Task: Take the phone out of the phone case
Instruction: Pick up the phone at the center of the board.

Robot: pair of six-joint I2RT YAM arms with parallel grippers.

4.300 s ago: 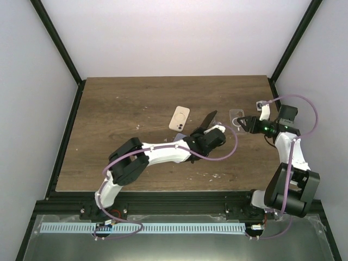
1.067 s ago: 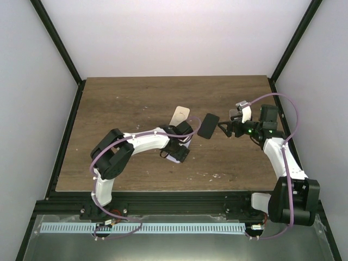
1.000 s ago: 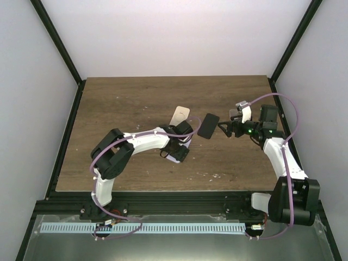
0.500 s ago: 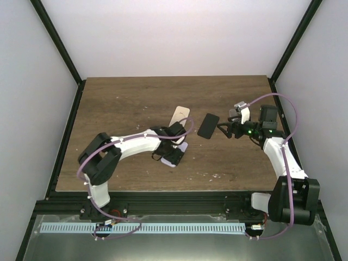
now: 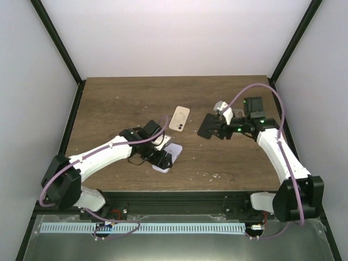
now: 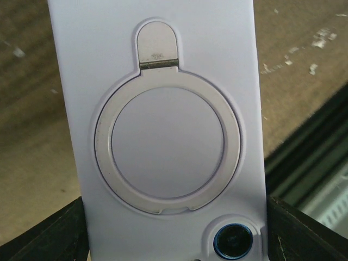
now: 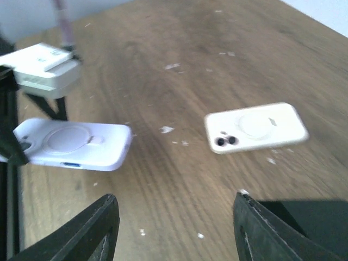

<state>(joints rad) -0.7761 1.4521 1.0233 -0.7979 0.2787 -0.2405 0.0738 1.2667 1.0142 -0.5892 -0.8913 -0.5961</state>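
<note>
Four slabs on show, one of each: a black phone (image 5: 206,126), a lavender phone case (image 6: 163,65), a cream cased handset (image 5: 180,118) and a clear phone case. The black phone is right of centre at the tabletop (image 5: 119,103), just left of the right gripper (image 5: 218,129), long axis running near to far, leaning right. That arm is far the nearer! Its jaws stand partly apart with bare wood between them, and I can't tell whether they touch the phone. Near centre, the left gripper (image 5: 161,159) has its jaws clamped wide across the lavender phone case, ring side facing its camera.
</note>
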